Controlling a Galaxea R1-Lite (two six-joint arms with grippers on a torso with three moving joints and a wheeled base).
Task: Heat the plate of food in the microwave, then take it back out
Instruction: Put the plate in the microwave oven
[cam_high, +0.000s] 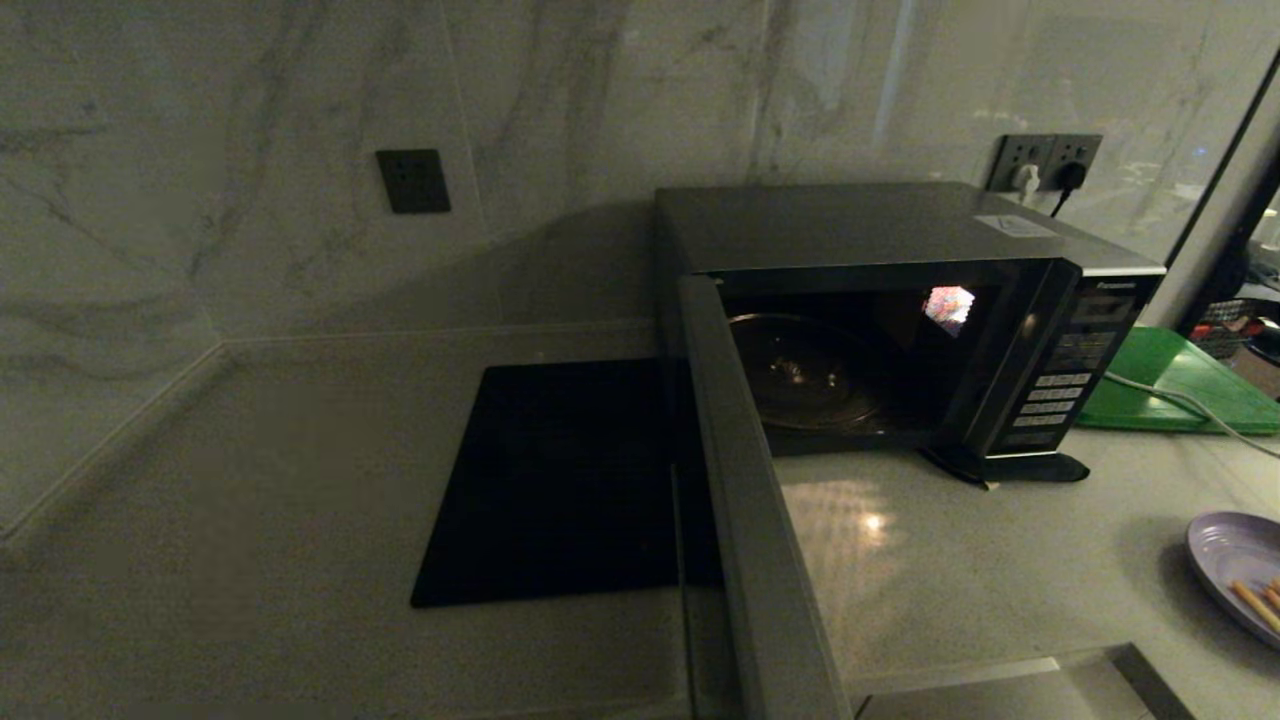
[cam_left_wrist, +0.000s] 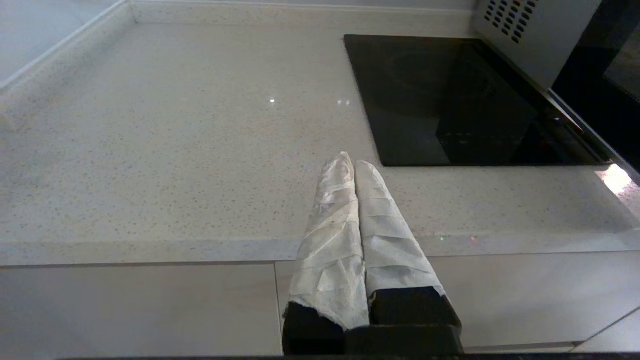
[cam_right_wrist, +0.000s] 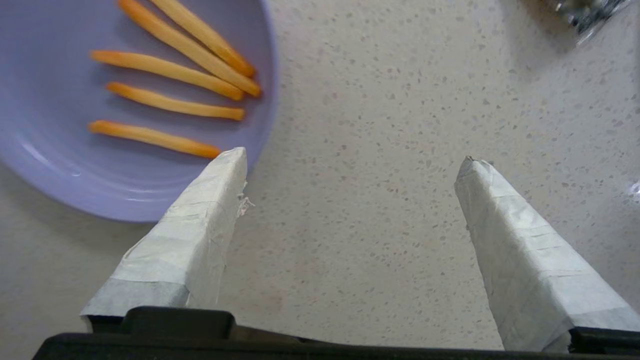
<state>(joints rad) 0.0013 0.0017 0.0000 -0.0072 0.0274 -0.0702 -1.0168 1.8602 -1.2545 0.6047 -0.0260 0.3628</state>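
Note:
The silver-grey microwave (cam_high: 900, 240) stands at the back of the counter with its door (cam_high: 750, 500) swung wide open toward me; the glass turntable (cam_high: 800, 375) inside is bare. The lavender plate of food (cam_high: 1235, 565) sits on the counter at the right edge of the head view, with orange-brown sticks on it. In the right wrist view the plate (cam_right_wrist: 100, 165) lies just beside one tip of my right gripper (cam_right_wrist: 352, 157), which is open above bare counter, holding nothing. My left gripper (cam_left_wrist: 350, 162) is shut and empty, hovering near the counter's front edge, left of the cooktop. Neither gripper shows in the head view.
A flat black cooktop (cam_high: 560, 480) is set in the counter left of the microwave, partly under the open door. A green board (cam_high: 1170, 385) lies right of the microwave with a white cable (cam_high: 1180, 400) across it. Wall sockets (cam_high: 1045, 160) sit behind.

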